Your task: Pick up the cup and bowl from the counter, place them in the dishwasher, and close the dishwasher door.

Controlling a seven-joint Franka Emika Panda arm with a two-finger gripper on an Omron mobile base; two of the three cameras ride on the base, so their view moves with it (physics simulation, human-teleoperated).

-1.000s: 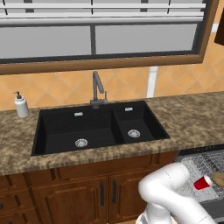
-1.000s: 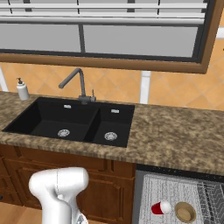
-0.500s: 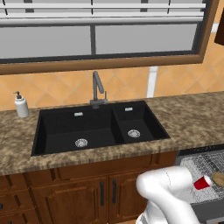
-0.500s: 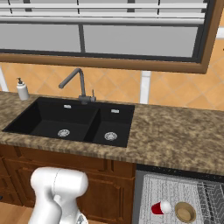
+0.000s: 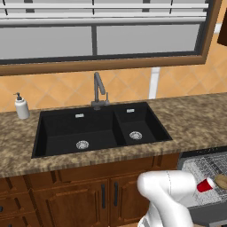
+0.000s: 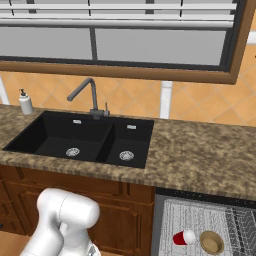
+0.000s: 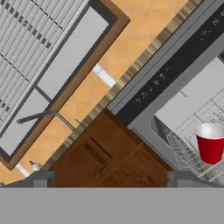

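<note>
The red cup [image 6: 184,237] lies on its side on the grey wire rack [image 6: 200,217] of the open dishwasher, with the tan bowl [image 6: 211,242] just right of it. From the left base view the cup [image 5: 205,185] and bowl [image 5: 221,181] sit to the right of my white arm [image 5: 168,195]. In the rolled hand view my gripper [image 7: 111,181] is open with nothing between its fingertips [image 7: 41,179]. It is held low beside the cabinets, apart from the cup [image 7: 210,142] on the rack at the right. The dishwasher's dark control strip [image 7: 175,65] runs diagonally above.
The speckled counter [image 6: 200,155] holds a black double sink [image 6: 85,140] with a faucet [image 6: 85,95] and a white soap bottle [image 6: 25,102] at its left end. Brown wooden cabinets [image 5: 88,195] stand below the sink, close to my arm.
The arm's elbow has shifted only slightly. The cup and bowl stay where they were on the rack.
</note>
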